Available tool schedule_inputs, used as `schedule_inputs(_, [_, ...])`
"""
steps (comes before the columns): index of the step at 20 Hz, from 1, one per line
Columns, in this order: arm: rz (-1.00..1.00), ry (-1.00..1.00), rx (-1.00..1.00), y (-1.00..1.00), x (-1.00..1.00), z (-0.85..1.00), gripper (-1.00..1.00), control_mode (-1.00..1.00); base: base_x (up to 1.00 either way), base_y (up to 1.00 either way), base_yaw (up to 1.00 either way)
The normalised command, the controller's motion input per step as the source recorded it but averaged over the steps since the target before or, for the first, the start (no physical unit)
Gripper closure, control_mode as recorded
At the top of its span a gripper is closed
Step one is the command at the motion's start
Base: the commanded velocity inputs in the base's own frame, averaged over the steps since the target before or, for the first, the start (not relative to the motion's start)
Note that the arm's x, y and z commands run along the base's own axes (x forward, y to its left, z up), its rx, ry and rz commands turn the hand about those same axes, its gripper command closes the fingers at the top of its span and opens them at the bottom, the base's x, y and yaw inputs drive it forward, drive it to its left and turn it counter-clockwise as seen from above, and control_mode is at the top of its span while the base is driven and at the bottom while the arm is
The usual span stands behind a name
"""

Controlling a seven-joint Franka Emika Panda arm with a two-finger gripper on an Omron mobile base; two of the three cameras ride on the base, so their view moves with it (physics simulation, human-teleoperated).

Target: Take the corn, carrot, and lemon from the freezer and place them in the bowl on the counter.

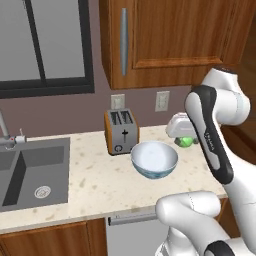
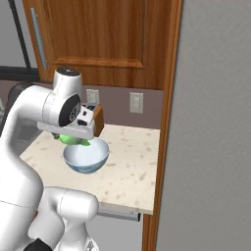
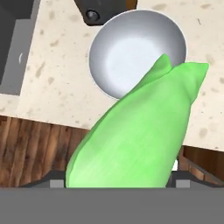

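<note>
Hand view: bright green leafy-husked corn [image 3: 140,131] clamped in the hand [image 3: 118,183], husk tips reaching over the near rim of the round white bowl [image 3: 98,65] standing empty on the beige speckled stone counter [image 3: 52,87]. Left base view: hand [image 1: 186,139] poised just beside the bowl [image 1: 154,159], right of the orange-sided toaster [image 1: 121,131]. Step judged in hand: carrying the corn to the bowl; next, centring above the hollow, then letting go.
</note>
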Motion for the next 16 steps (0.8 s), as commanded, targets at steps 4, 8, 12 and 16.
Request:
schedule_inputs(4, [0.00,0.17,0.00,0.01,0.30,-0.39,1.00,-1.00,0.00,0.00,0.00])
schedule_inputs(8, [0.00,0.03,-0.03,0.14,0.35,-0.52,1.00,-1.00,0.00,0.00,0.00])
schedule_inputs(12, [0.00,0.00,-0.01,0.19,0.36,-0.53,1.00,-1.00,0.00,0.00,0.00])
schedule_inputs(16, [0.00,0.01,0.00,0.18,0.50,-0.41,1.00,-1.00,0.00,0.00,0.00])
